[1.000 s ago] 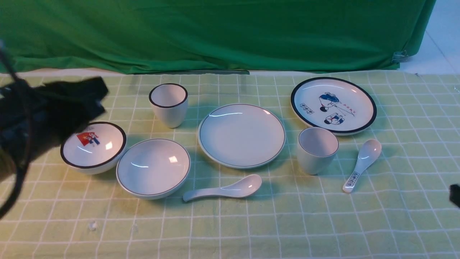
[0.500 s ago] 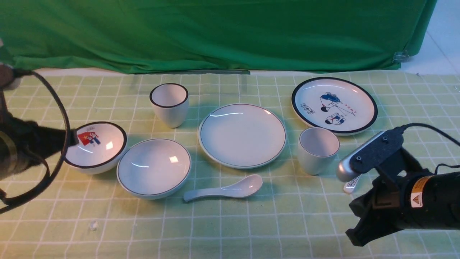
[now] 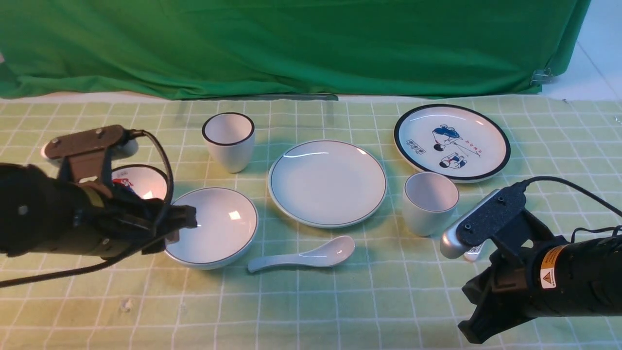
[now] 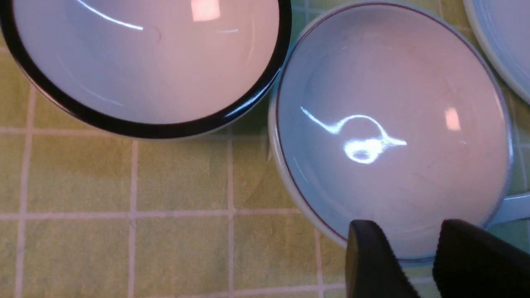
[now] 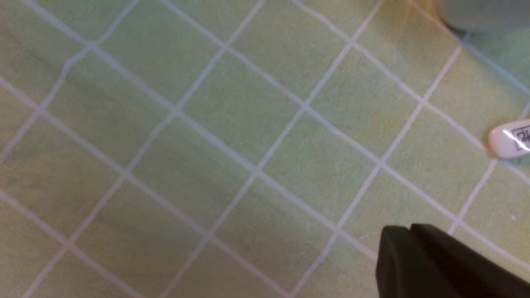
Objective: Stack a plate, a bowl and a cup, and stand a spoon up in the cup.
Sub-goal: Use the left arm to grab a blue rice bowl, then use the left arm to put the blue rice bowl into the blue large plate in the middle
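Note:
The plain white bowl [image 3: 218, 226] sits left of centre; in the left wrist view [image 4: 393, 124] it fills the right half of the frame. My left gripper [image 3: 184, 221] [image 4: 408, 231] is open, with its two fingers over the bowl's left rim and nothing held. The plain plate [image 3: 327, 182] lies in the middle, the plain cup [image 3: 430, 201] to its right, and the all-white spoon [image 3: 306, 256] in front of it. My right gripper [image 3: 471, 335] [image 5: 408, 231] is shut and empty above bare cloth, in front and to the right of the cup.
A black-rimmed flag bowl [image 3: 143, 180] [image 4: 145, 62] nearly touches the plain bowl and is partly hidden by my left arm. A black-rimmed cup [image 3: 228, 141] and a cartoon plate [image 3: 452, 141] stand further back. The printed spoon [image 5: 507, 142] is mostly hidden behind my right wrist.
My left arm has come down to the plain bowl's rim. My right arm has shifted slightly left and lower. The dishes have not moved.

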